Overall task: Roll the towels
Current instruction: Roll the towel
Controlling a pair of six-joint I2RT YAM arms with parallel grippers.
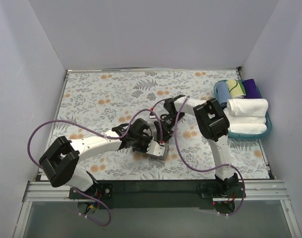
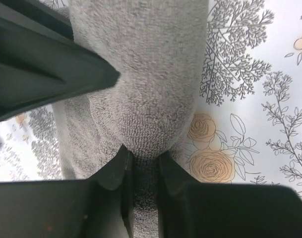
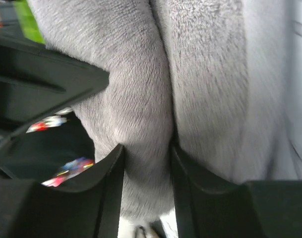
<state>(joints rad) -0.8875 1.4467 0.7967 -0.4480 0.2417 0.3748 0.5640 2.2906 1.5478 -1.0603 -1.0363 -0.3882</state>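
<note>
Your grey towel (image 2: 151, 89) sits near the middle of the table, gathered between the two wrists. From the left wrist camera it reads as looped terry, coarse and nubbly. It is bunched into a thick rounded ridge that narrows towards the left gripper (image 2: 143, 151). That gripper's jaws are closed on a slim fold of the cloth, with pile bulging out on both sides of the black fingers (image 2: 113, 171).

The right wrist camera is closer and softer in focus, so the same cloth looks smoother, almost plush. There it forms two fat lobes with a deep crease between them. The right gripper (image 3: 147, 148) is opening around the left-hand lobe, which swells out above the fingertips.

Of the wrist views, only the left shows you the surface under the cloth: the white floral table covering (image 2: 250, 99), printed with grey sprigs and pale orange roses, lying flat beside the ridge. The right wrist view has no clear sight of it.

The top view hides most of the towel under the arms. It alone shows you the teal basket (image 1: 268, 130) at the right edge, holding rolled towels (image 1: 247, 106) in white, blue, purple and a green-yellow print.
</note>
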